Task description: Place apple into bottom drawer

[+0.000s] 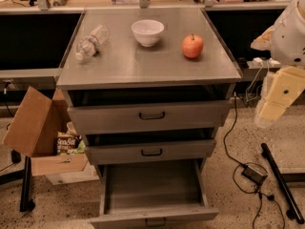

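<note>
The red-orange apple stands on the right side of the grey cabinet top, right of a white bowl. The bottom drawer is pulled open below, its plain grey inside bare. The two shallower drawers above it are slightly open. My arm hangs at the right edge of the view, and the gripper points down beside the cabinet's right side, higher than the cabinet top. It is well apart from the apple and holds nothing that I can see.
A white bowl stands mid-back on the top and a clear plastic bottle lies at its left. An open cardboard box sits on the floor to the left. Cables and a power brick lie on the floor to the right.
</note>
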You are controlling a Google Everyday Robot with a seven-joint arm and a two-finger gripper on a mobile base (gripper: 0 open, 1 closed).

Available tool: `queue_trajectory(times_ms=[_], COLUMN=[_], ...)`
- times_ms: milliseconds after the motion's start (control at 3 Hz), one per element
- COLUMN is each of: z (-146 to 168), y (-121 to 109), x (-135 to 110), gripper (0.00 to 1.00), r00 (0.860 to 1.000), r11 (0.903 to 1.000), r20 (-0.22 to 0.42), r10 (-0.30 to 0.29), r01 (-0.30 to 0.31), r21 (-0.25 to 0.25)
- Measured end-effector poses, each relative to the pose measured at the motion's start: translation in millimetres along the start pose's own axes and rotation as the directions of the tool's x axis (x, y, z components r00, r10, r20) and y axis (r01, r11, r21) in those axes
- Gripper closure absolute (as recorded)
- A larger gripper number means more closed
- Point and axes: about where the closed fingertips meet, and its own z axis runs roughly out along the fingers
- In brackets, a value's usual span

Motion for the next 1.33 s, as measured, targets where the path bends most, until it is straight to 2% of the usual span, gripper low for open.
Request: queue_trajectory(times_ms=[333,667,1000,1333], z=[0.0,13.0,37.6,64.9], y=[0.0,-21.5,-57.3,-93.8], x=[0.0,-1.9,-3.3,-12.6], gripper=[0.0,0.0,0.0,0.0], r00=[1.0,0.999,0.985,0.952], r11=[1.0,0.999,0.9947,0.9887], r20=[0.0,0.042,0.149,0.272], r10=[0.0,0.035,0.092,0.139], r01=[0.0,-0.036,-0.098,-0.149], r21=[0.0,0.026,0.031,0.014])
